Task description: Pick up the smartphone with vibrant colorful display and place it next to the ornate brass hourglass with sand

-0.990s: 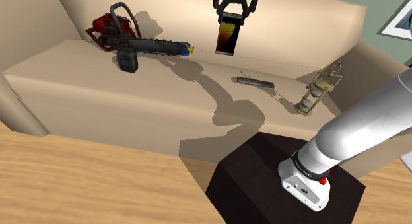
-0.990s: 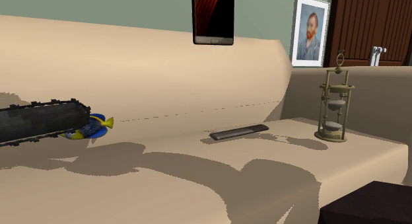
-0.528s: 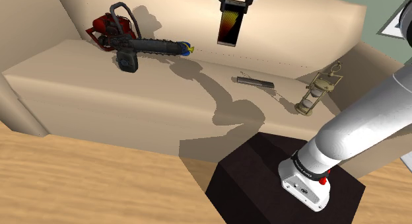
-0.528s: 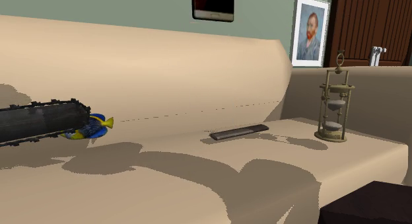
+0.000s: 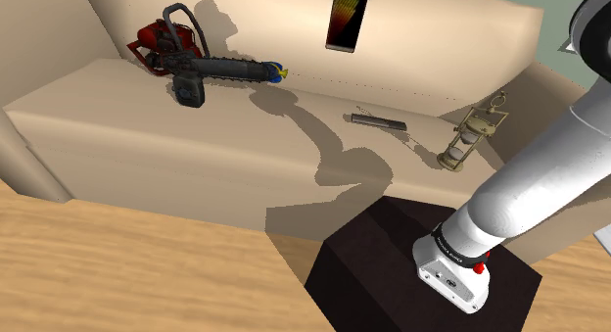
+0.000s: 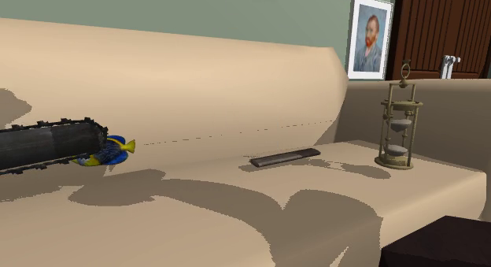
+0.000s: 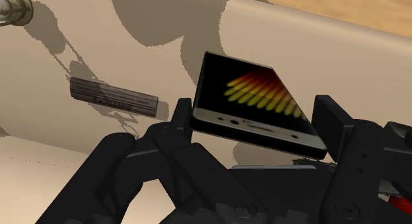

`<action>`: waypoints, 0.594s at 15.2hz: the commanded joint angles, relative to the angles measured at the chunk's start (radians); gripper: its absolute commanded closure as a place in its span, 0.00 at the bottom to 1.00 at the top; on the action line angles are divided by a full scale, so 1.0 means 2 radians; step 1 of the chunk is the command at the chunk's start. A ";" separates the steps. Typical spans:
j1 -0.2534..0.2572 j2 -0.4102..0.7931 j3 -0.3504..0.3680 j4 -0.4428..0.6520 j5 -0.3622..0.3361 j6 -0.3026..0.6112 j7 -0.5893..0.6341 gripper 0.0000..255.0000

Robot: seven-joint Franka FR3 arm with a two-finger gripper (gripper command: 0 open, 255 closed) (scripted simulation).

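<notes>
The smartphone (image 5: pixel 344 22) was a slim black slab with a pale metallic rim, its display streaked red through orange to yellow. In the wrist view the end effector (image 7: pixel 257 127) clasped it, one black finger (image 7: pixel 179 118) on either long edge, screen facing the camera.

Across the shoulder view, farthest left of the hourglass (image 5: pixel 470 136), a red and black chainsaw (image 5: pixel 201 66) lay along the back of the beige sofa (image 5: pixel 147 134). Next came the phone, hanging upright in the air before the backrest, well apart from the hourglass and high above the seat, its top cut by the picture's edge. Nearer the hourglass, a dark flat bar (image 5: pixel 378 120) lay on the cushion. A bare strip of seat separated the two. The hourglass stood upright close to the armrest, with open cushion running from it forward to the seat's front edge.
</notes>
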 commanded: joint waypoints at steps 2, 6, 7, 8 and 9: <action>0.003 0.017 0.003 0.040 -0.007 -0.025 0.004 1.00; -0.023 -0.070 -0.028 -0.058 0.021 -0.008 -0.046 1.00; -0.028 -0.089 -0.036 -0.078 0.025 -0.006 -0.058 1.00; -0.031 -0.107 -0.045 -0.096 0.029 -0.005 -0.070 1.00; -0.034 -0.124 -0.054 -0.114 0.031 -0.004 -0.082 1.00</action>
